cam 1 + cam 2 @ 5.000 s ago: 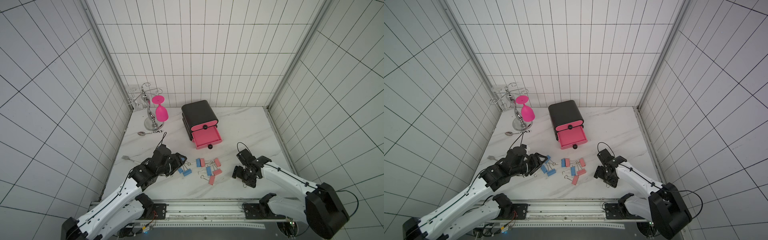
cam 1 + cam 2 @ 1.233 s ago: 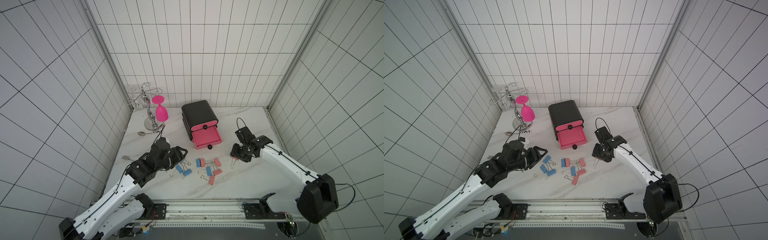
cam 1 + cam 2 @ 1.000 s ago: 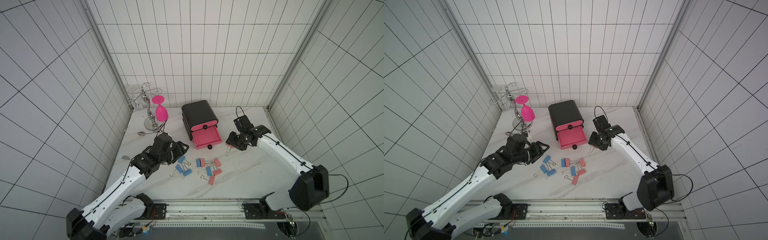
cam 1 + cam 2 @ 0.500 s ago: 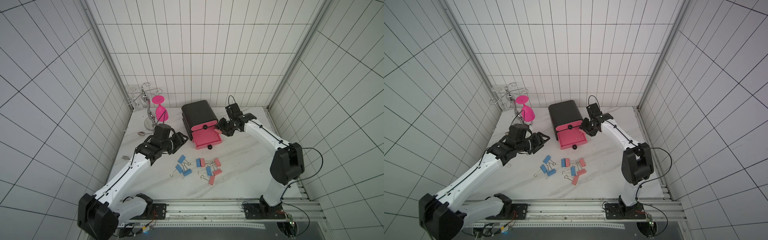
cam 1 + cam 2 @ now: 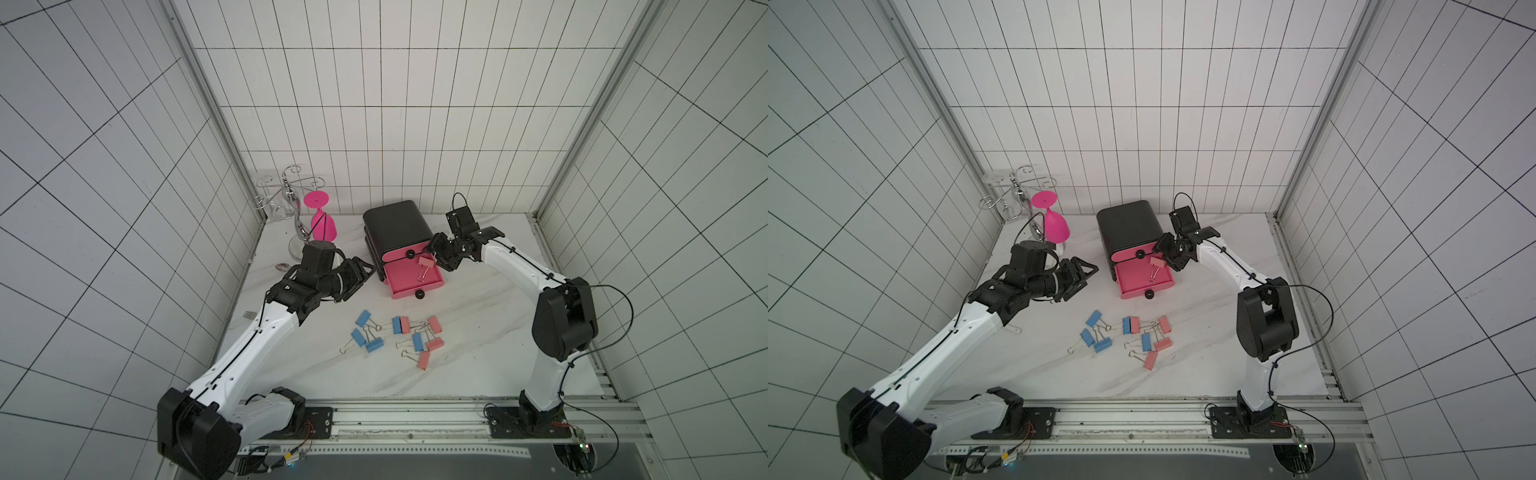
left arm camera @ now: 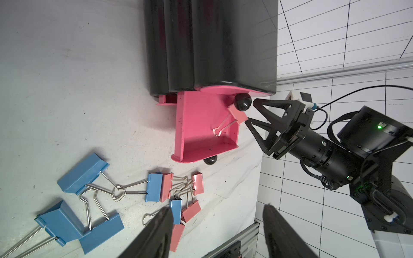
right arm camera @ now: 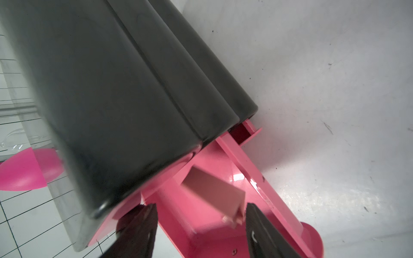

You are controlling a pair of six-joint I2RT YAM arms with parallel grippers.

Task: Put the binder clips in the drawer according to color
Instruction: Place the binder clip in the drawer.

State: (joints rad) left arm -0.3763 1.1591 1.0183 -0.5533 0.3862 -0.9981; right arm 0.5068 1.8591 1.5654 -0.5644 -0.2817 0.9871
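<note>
**Salmon clip over the open middle drawer**

In both top views the black chest (image 5: pixel 395 226) (image 5: pixel 1127 226) has its middle drawer (image 5: pixel 399 280) (image 5: pixel 1133 283) pulled out toward the robot. A salmon clip (image 5: pixel 426 262) (image 5: pixel 1158 262) sits over the drawer's back end, body toward the chest, wire handles pointing at the drawer front. The right gripper (image 5: pixel 439 257) (image 5: pixel 1166 255), fingers spread, is just beside it. The left gripper (image 5: pixel 360 281) (image 5: pixel 1090 276), fingers spread and empty, hangs left of the chest. Other clips (image 5: pixel 399 337) (image 5: pixel 1129 338), blue and salmon, lie before the drawer.

Left wrist view: the clip (image 6: pixel 237 114) tilts, body by the top knob (image 6: pixel 242 102), handles slanting down into the drawer. Whether a right fingertip (image 6: pixel 248 123) touches it I cannot tell.

Right wrist view: its body (image 7: pixel 212 192) lies between spread fingers (image 7: pixel 138 226), unpinched.
</note>
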